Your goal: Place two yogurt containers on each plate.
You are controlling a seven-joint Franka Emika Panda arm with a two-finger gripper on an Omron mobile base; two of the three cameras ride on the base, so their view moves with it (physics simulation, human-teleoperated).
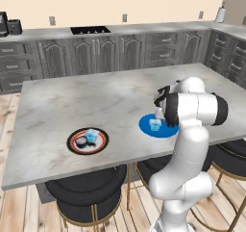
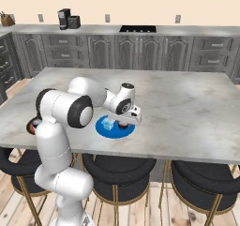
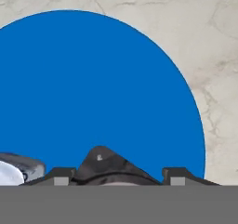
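Note:
My gripper (image 3: 119, 176) hangs low over the plain blue plate (image 3: 93, 88), shut on a dark round yogurt container (image 3: 104, 165) that sits between its fingertips (image 3: 60, 175). A pale blue boxy yogurt container (image 2: 108, 124) stands on the same blue plate (image 2: 112, 127), just left of the gripper (image 2: 125, 124). In the left base view the blue plate (image 1: 146, 126) lies near the counter's front edge, and my own arm hides the gripper there. The patterned plate (image 1: 73, 147) further left carries a dark tub (image 1: 81, 142) and a pale blue tub (image 1: 91, 136).
Both plates lie on a grey marble island (image 1: 96, 96) close to its front edge. Black stools (image 1: 86, 192) stand under that edge. Dark cabinets and a cooktop (image 1: 90, 30) line the back wall.

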